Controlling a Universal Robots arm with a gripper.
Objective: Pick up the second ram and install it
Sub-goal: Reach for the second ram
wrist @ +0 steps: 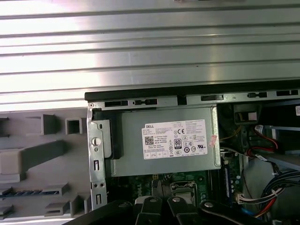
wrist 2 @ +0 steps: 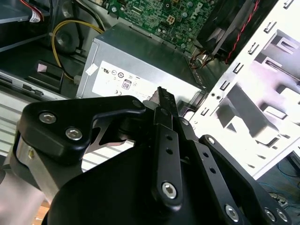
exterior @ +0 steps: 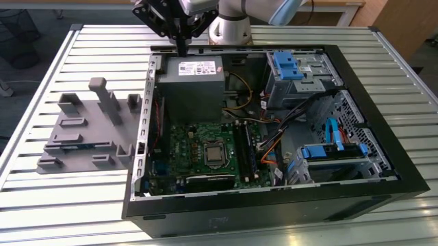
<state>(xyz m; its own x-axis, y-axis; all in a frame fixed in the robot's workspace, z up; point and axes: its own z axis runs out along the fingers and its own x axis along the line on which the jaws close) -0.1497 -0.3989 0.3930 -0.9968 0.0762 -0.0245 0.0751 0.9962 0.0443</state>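
Bright, even light falls from above on the ribbed metal table (exterior: pixel 55 195), whose slats glare white in the first wrist view. In the second wrist view the grey fixture (wrist 2: pixel 255 124) washes out nearly white, while the open computer case (exterior: pixel 274 205) holds deep shadow inside.

Open black computer case (exterior: pixel 274 207) lying on slatted metal table (exterior: pixel 61 205), grey power supply (exterior: pixel 193 84) beside green motherboard (exterior: pixel 188 148), blue drive brackets (exterior: pixel 286 65) at the exterior view's right, grey plastic fixture (exterior: pixel 82 133) just beside the case.
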